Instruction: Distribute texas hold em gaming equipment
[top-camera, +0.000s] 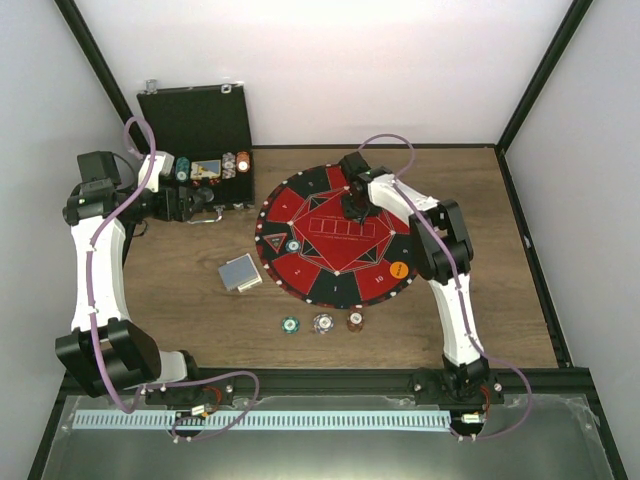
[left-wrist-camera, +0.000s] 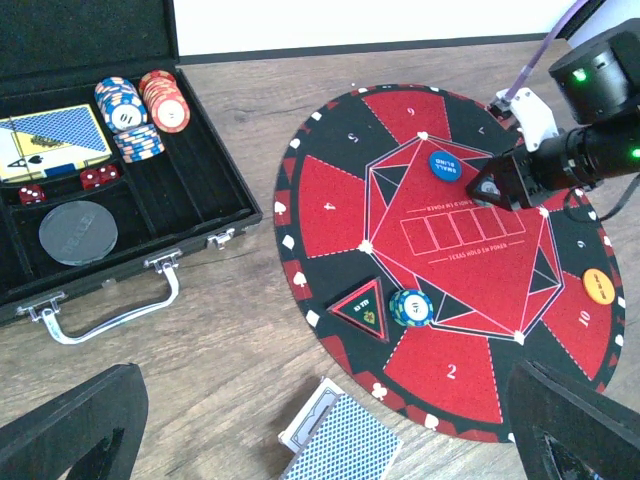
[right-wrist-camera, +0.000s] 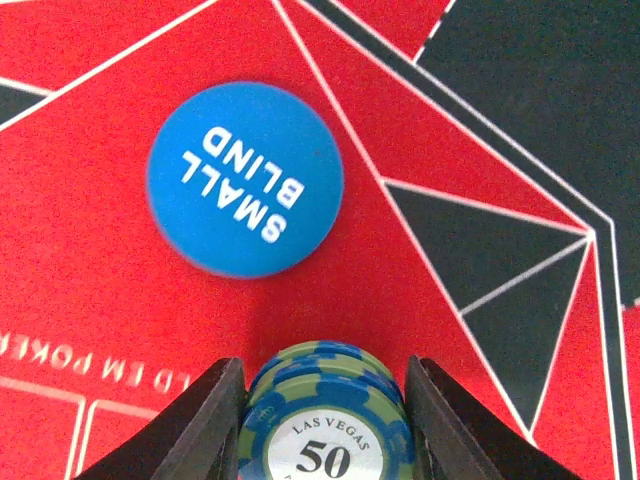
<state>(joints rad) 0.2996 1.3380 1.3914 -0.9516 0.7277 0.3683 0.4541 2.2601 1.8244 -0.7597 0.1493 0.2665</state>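
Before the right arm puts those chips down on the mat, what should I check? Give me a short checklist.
1. Chips gripped between right end effector fingers: ok.
2. Mat beside small blind disc free for them: ok.
3. Chips' height above mat: cannot tell.
4. Left end effector open, empty, away from the mat: ok.
5. Deck dealt out: not ok, it lies whole beside the mat.

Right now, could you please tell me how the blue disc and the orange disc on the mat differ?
The blue disc reads SMALL BLIND; the orange disc's lettering is too small to read. The blue disc lies in the red centre of the mat beside the right gripper; the orange disc sits near the rim. Both are round and lie flat.
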